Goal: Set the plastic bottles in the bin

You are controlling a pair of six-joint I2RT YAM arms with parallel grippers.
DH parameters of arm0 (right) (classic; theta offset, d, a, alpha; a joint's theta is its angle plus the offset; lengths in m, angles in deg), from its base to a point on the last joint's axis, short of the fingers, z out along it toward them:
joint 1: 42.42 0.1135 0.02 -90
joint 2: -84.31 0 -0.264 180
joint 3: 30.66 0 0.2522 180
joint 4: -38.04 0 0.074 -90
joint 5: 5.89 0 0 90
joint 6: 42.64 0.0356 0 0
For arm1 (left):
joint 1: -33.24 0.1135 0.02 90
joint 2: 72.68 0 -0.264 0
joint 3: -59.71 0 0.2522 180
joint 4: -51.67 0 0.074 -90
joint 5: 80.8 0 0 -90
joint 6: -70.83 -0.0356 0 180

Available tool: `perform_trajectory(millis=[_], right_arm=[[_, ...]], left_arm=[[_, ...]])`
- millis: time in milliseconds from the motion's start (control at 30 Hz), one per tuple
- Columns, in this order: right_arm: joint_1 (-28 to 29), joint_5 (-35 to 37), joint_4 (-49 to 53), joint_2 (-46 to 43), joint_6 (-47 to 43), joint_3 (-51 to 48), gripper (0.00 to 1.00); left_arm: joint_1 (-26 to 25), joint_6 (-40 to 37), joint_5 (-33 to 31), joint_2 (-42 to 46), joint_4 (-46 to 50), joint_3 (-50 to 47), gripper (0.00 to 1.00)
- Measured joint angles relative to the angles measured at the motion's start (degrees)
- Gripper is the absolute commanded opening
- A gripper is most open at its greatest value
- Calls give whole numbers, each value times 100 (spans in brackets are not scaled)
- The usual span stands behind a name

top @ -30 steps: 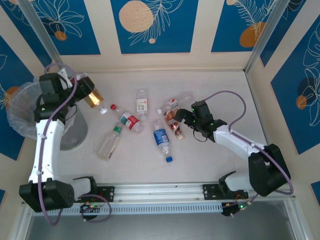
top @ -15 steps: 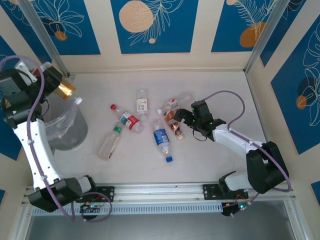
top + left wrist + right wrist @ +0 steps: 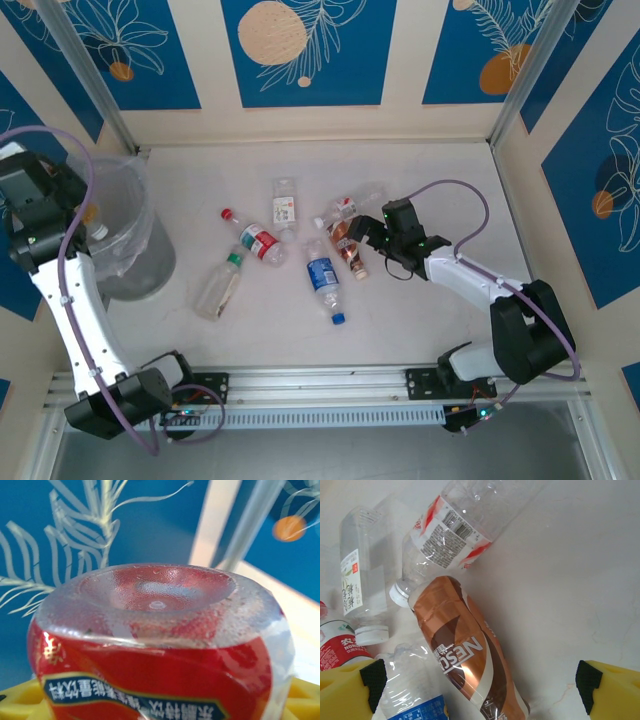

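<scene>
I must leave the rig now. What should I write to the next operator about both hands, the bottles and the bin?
Left hand: shut on a red-label bottle, raised at the bin; not released.
Right hand: open, low over the brown bottle, gripping nothing.
On the table, six bottles: the brown one, blue-label, red-cap, green-cap, white-label, red-and-white-label.
Done: contents of the bin cannot be told.
Left: drop the held bottle, then bin the six.

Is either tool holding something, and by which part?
The left tool grips a red-labelled bottle by its labelled body; the right tool holds nothing.
</scene>
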State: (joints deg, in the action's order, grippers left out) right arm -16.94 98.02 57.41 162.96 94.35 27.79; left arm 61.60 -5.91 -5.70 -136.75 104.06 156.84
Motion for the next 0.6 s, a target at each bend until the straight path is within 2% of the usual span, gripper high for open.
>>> perform_trajectory(millis=[300, 600], right_arm=[[-11, -48, -9, 0, -9, 0, 100], [-35, -131, -92, 70, -9, 0, 100]], left_arm=[[4, -190, -1027, -92, -9, -625, 62], [4, -111, -758, -673, -33, -1097, 65]])
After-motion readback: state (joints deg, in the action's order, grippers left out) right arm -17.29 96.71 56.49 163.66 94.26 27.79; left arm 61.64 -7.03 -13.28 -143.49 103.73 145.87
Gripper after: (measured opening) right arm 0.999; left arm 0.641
